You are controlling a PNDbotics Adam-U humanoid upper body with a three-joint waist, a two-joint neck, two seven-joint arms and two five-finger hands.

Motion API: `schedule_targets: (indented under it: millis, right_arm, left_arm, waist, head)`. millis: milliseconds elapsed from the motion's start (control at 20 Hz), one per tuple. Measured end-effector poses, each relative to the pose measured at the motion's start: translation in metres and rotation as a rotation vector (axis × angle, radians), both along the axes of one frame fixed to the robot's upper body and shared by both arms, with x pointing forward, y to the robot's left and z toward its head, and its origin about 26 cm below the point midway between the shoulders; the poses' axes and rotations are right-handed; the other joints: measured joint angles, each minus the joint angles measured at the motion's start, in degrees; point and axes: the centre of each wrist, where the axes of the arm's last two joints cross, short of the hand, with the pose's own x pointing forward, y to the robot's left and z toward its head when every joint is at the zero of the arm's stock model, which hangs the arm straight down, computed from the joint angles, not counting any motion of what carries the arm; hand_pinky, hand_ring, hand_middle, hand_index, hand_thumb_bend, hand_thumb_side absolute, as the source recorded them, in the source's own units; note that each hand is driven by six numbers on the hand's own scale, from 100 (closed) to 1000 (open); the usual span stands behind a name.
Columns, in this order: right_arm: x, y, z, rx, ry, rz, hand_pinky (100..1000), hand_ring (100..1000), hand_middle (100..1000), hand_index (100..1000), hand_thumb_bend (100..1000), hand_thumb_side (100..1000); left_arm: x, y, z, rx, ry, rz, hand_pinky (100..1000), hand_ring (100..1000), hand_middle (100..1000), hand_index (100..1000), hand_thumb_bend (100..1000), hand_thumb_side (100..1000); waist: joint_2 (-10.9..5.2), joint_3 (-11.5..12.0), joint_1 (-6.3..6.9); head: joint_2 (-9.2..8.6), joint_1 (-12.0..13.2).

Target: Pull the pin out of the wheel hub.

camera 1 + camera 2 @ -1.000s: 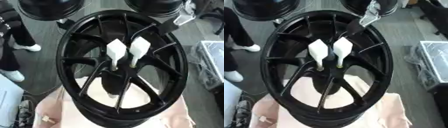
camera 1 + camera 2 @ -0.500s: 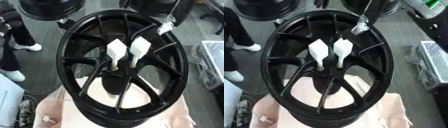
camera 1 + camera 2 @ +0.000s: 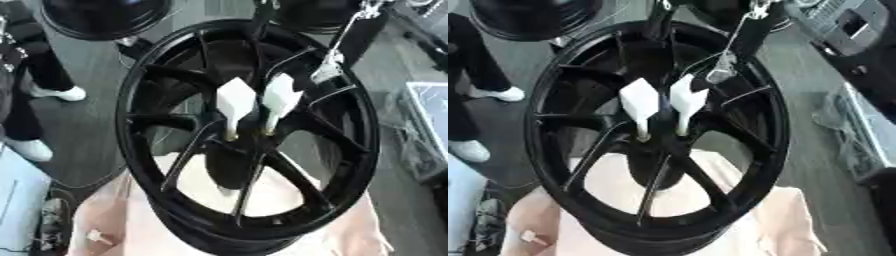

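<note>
Black wheel hub (image 3: 249,135) lies flat on pale cloth; two white pins (image 3: 234,102), (image 3: 280,98) side by side, seated at centre, neither pulled. Right hand (image 3: 327,71) descends from upper right, probably fingers relaxed; left partly seen.

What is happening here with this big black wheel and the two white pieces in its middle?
A black wheel hub lies flat on a pale pink cloth. Two white pins sit side by side in its centre, the left pin and the right pin, and neither is pulled out yet. The robot's right hand reaches in from the upper right, near the hub's upper right rim and close to the right pin. The left hand is partly in view at the left edge.
</note>
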Motion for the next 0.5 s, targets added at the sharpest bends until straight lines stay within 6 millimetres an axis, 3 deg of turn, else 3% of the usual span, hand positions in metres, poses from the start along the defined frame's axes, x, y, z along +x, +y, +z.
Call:
schedule_targets:
  millis: [500]
  right_arm:
    - [-0.002,-0.011,-0.015,0.029,0.019,0.008,867,682,667,799,415,100]
  left_arm:
    - [0.001,-0.001,-0.002,0.007,0.009,-0.01,735,790,759,785,100,658]
  waist:
    - [0.03,0.33,0.01]
  head:
    - [0.0,0.4]
